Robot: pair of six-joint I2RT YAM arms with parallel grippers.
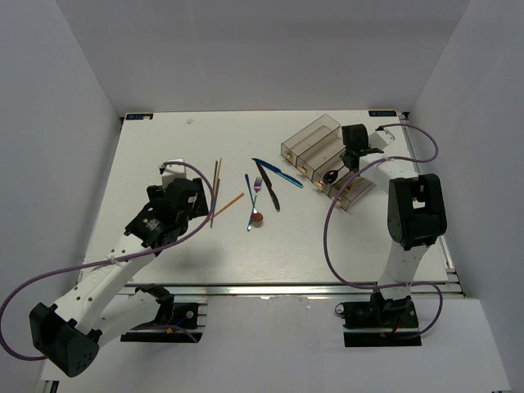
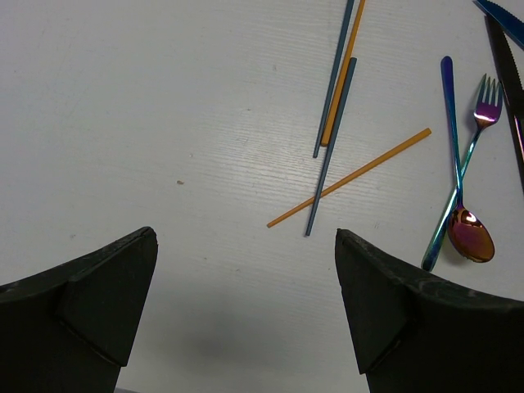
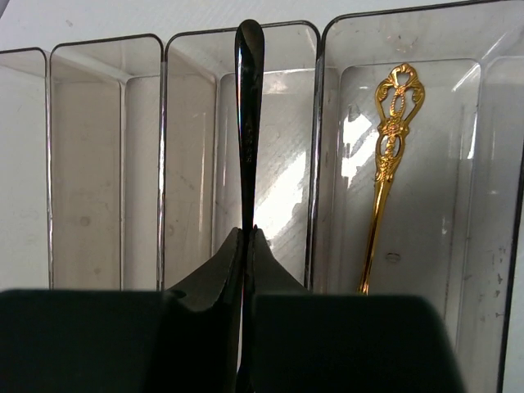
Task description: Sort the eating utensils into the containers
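My right gripper (image 1: 350, 157) (image 3: 248, 231) is shut on a black spoon (image 3: 249, 98) (image 1: 332, 175) and holds it over the smoky clear containers (image 1: 309, 144) (image 3: 106, 164), above the second bin from the right. A gold-toned spoon (image 3: 388, 164) lies in the rightmost bin. My left gripper (image 1: 182, 196) (image 2: 246, 246) is open and empty above bare table, near the chopsticks (image 1: 216, 185) (image 2: 332, 123). An orange chopstick (image 2: 350, 176) lies crossed under a grey one. An iridescent spoon (image 2: 455, 164) and fork (image 2: 471, 155) lie crossed mid-table (image 1: 255, 201), beside a black knife (image 1: 268, 187) and a blue knife (image 1: 278, 173).
The two left bins (image 3: 82, 164) show nothing inside. White walls enclose the table on the left, back and right. A purple cable (image 1: 327, 237) loops from the right arm over the table.
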